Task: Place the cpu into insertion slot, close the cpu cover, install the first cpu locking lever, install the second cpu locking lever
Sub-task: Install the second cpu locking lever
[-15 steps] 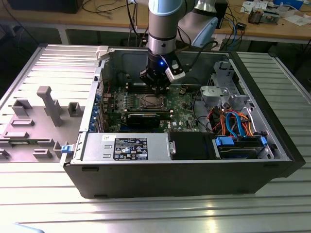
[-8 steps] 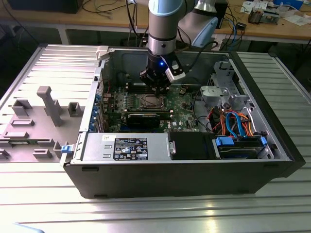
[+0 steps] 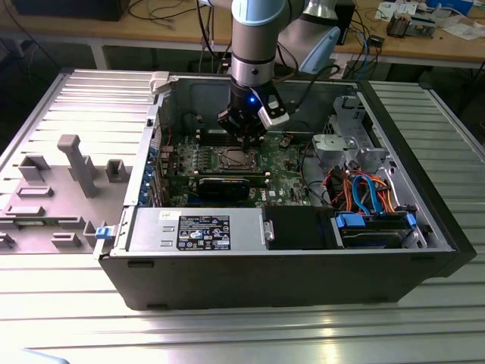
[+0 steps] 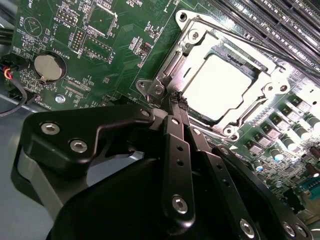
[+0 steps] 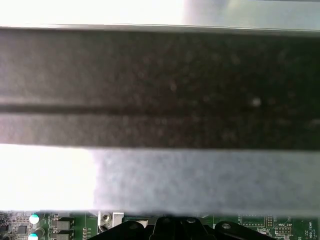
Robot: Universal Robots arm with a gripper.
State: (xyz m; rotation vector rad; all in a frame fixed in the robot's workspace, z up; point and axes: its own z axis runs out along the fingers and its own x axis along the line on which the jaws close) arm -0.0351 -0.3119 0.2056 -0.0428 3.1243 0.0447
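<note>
The cpu [image 4: 220, 85] lies flat in the insertion slot [image 4: 235, 131], its bright metal top showing through the window of the cpu cover [image 4: 192, 36]. The cover lies down over the chip, hiding the pin field. In the second wrist view my gripper [image 4: 175, 98] is shut, its two black fingers [image 4: 172, 135] pressed together. Their tips sit at the corner of the silver frame, beside a thin lever rod [image 4: 166, 65] along that edge. I cannot tell whether they touch the rod. In the exterior view the gripper [image 3: 244, 136] hangs just above the socket [image 3: 232, 159] inside the open computer case.
Memory slots [image 4: 280, 22] run beside the socket and a coin battery [image 4: 49, 67] sits on the green board. A black graphics card [image 3: 223, 184], the power supply [image 3: 197, 227] and a drive cage with cables [image 3: 364, 189] crowd the case. The case wall [image 5: 200, 175] stands close.
</note>
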